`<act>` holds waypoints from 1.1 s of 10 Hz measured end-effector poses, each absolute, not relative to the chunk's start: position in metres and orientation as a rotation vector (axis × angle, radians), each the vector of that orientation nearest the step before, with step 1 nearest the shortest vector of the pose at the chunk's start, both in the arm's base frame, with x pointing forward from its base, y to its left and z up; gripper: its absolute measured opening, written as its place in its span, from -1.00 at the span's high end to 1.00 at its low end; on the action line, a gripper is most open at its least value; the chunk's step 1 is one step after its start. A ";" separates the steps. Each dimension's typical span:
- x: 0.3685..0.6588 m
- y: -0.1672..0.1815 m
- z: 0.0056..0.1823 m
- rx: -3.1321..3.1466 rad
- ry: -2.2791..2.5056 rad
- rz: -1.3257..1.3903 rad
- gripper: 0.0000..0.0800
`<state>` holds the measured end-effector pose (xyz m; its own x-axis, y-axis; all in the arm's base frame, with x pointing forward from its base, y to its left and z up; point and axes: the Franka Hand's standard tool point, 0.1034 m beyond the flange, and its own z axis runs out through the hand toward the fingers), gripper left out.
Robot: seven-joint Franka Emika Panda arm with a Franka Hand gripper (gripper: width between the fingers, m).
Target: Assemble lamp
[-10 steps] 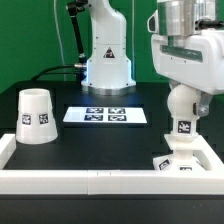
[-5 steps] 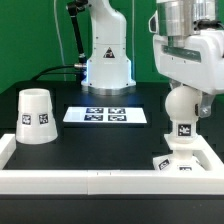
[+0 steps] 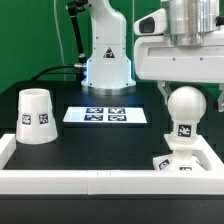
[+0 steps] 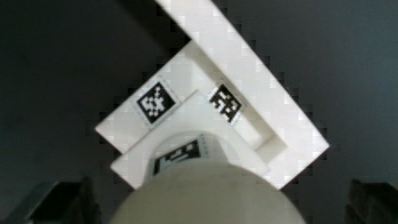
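Note:
The ball-shaped white bulb (image 3: 187, 108) stands upright with its tagged neck in the small square stepped base (image 3: 180, 160), near the front on the exterior view's right. My gripper (image 3: 187, 92) hangs just above the bulb, open, its dark fingers apart on either side and not touching it. In the wrist view the bulb's round top (image 4: 214, 195) fills the space between the fingers (image 4: 68, 200), with the tagged base (image 4: 205, 100) beneath it. The cup-like tapered shade (image 3: 35, 115) stands mouth down on the exterior view's left.
The marker board (image 3: 105, 115) lies flat in the middle of the black table. A white rail (image 3: 90, 180) borders the front and sides. The robot's white pedestal (image 3: 105, 60) stands at the back.
My gripper has let go of the bulb. The bulb's round top, covered by the hand before, now shows fully and stays standing in the base.

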<state>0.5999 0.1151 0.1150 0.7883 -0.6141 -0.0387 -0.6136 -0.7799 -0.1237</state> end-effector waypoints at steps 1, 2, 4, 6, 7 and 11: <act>0.599 0.115 0.114 -2.874 0.902 -0.009 -0.75; 0.599 0.115 0.114 -2.908 0.790 -0.016 -0.75; 0.599 0.115 0.114 -2.958 0.580 -0.029 -0.75; 0.602 0.112 0.114 -3.045 0.163 -0.085 -0.75; 0.603 0.109 0.114 -3.071 -0.093 -0.113 -0.75; 0.608 0.102 0.114 -3.032 -0.698 -0.147 -0.75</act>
<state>0.6081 0.1018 0.1144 0.8952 0.4347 0.0977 0.4372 -0.8993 -0.0048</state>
